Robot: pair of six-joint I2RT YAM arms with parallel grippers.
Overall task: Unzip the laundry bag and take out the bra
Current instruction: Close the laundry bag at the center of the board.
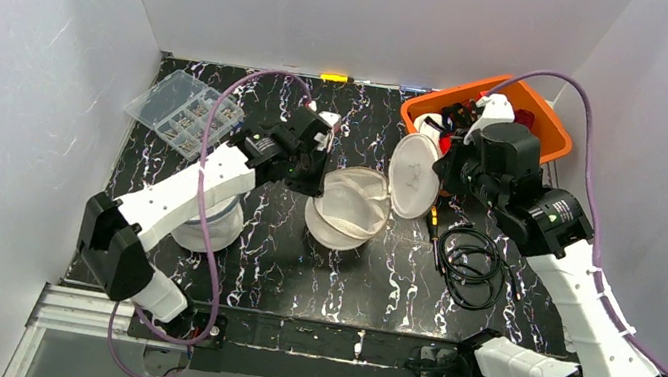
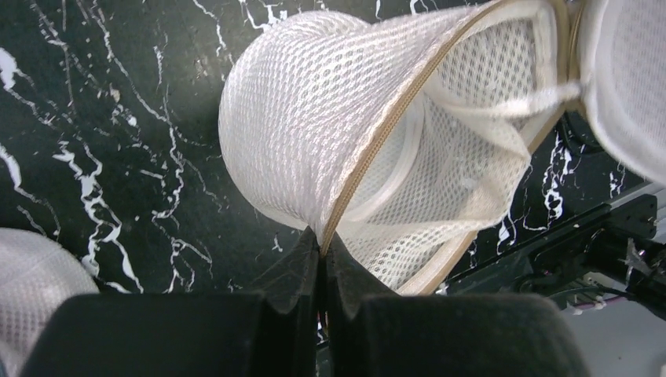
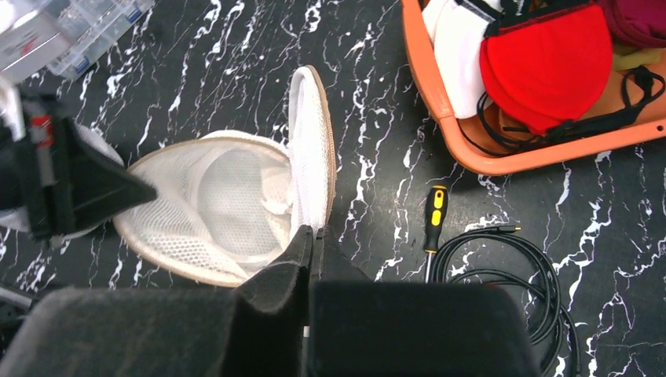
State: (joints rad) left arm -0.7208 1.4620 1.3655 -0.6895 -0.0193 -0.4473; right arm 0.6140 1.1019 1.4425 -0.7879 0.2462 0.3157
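Laundry bag (image 1: 349,209) lies unzipped on the table (image 1: 335,285), lid (image 1: 413,176) flipped up. Left hand (image 2: 322,243) is clamped on its rim; right hand (image 3: 312,236) pinches the lid's edge.

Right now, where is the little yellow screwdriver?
In the top view the screwdriver lies right of centre, between the laundry bag and the black cable, near the orange bin.

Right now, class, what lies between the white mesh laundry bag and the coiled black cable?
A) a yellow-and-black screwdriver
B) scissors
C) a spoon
A: the yellow-and-black screwdriver lies beside the coiled black cable, apart from the white mesh laundry bag.
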